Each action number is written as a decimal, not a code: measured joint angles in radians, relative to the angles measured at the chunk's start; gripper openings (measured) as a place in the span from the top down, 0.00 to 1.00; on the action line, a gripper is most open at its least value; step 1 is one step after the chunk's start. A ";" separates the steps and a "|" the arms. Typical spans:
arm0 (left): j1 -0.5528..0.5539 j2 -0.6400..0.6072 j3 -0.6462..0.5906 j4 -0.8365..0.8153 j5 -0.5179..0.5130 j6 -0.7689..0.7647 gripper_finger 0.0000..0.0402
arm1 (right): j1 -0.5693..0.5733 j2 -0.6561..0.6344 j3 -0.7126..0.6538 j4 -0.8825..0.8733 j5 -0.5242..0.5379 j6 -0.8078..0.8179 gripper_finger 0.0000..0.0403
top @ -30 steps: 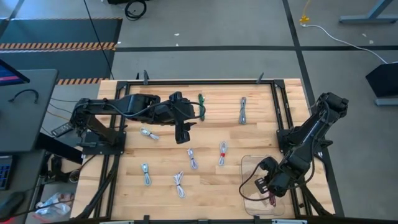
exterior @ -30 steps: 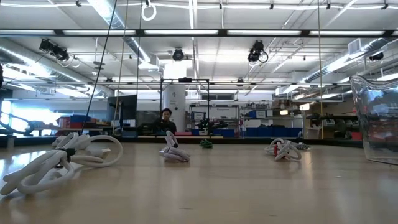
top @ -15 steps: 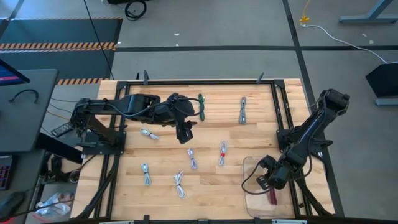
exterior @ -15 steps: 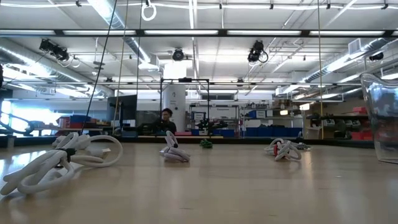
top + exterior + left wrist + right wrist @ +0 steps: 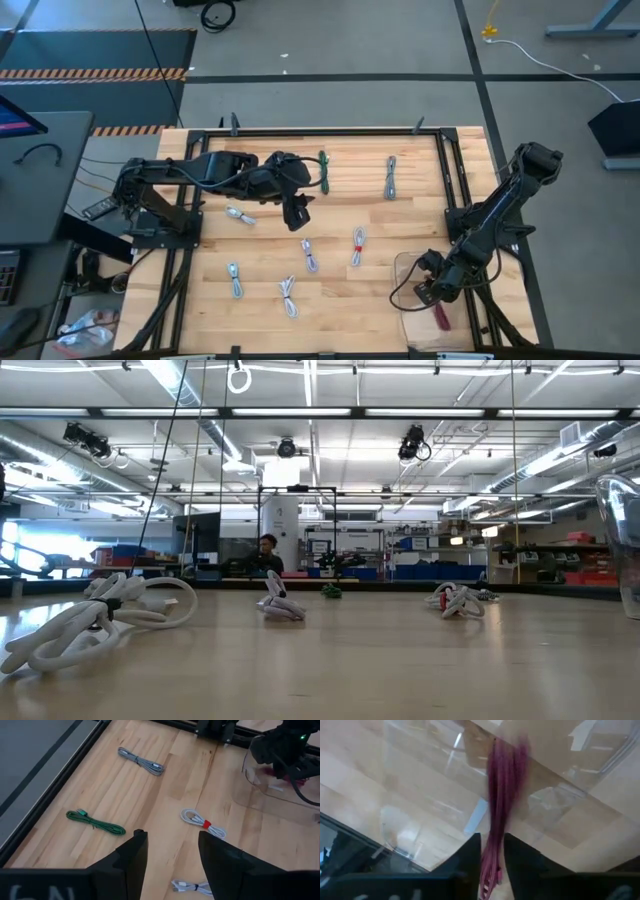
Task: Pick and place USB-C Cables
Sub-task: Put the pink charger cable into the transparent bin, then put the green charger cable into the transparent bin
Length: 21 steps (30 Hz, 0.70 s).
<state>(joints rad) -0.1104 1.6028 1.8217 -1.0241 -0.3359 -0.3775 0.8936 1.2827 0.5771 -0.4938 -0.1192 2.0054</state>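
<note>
Several short coiled USB-C cables lie flat on the wooden table: a green one point(image 5: 324, 170) and a grey one point(image 5: 390, 177) at the far side, and one with a red tie point(image 5: 357, 245) mid-table. Others, grey-white, lie toward the near left point(image 5: 289, 297). My right gripper point(image 5: 432, 295) reaches down into the clear tray point(image 5: 405, 262) at the near right. Its fingers stand slightly open on either side of one end of the purple cable point(image 5: 505, 785), whose length stretches over the tray floor. My left gripper point(image 5: 167, 834) hovers open above mid-table, holding nothing. My right gripper comes steeply from above, and the purple cable's end point(image 5: 492, 862) lies in the narrow gap between its two fingers, running along them. Whether the fingers touch the cable I cannot tell. The rest of the cable point(image 5: 441, 316) lies in the tray.
A black frame point(image 5: 455, 190) runs around the table's edges, close beside the tray. In the low view the tray's clear wall point(image 5: 625, 540) stands at the right, and cable bundles point(image 5: 100, 615) lie in front. A person sits far back in the room.
My right gripper has gone down into the tray with the purple cable, which now lies along the tray floor. The tray has shifted a little toward the table's right edge. My left gripper has rolled slightly about its own axis and has otherwise stayed in place.
</note>
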 joint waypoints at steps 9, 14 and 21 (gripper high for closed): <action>0.000 0.000 0.000 0.000 0.000 0.003 0.55 | -0.002 -0.011 0.024 -0.030 0.098 -0.062 0.67; 0.000 0.000 0.000 -0.001 0.000 0.003 0.55 | -0.021 -0.017 0.110 -0.054 0.144 -0.133 0.67; 0.000 0.000 0.000 -0.036 0.000 -0.005 0.55 | -0.055 -0.017 0.271 -0.074 0.227 -0.309 0.67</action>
<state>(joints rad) -0.1104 1.6028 1.8217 -1.0605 -0.3359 -0.3820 0.8382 1.2659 0.8482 -0.5682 0.1077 1.6961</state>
